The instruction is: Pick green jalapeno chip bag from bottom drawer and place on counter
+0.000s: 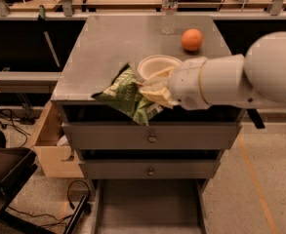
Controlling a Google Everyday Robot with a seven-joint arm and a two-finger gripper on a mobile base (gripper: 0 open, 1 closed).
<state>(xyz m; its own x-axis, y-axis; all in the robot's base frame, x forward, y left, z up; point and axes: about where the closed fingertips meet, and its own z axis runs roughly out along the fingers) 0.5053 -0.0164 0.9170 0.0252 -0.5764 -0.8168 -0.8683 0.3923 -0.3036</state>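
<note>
Our claw (154, 90) is clamped on the bag (124, 95), held over the bench (113, 43) edge at 6 o'clock. We should carry it toward 10 o'clock, clear of the bowl (152, 62), before releasing.

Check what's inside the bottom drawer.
Only the bare grey floor of the bottom drawer shows; its rear is hidden under the cabinet. The green jalapeno chip bag is up at the front edge of the counter, held in the gripper.
</note>
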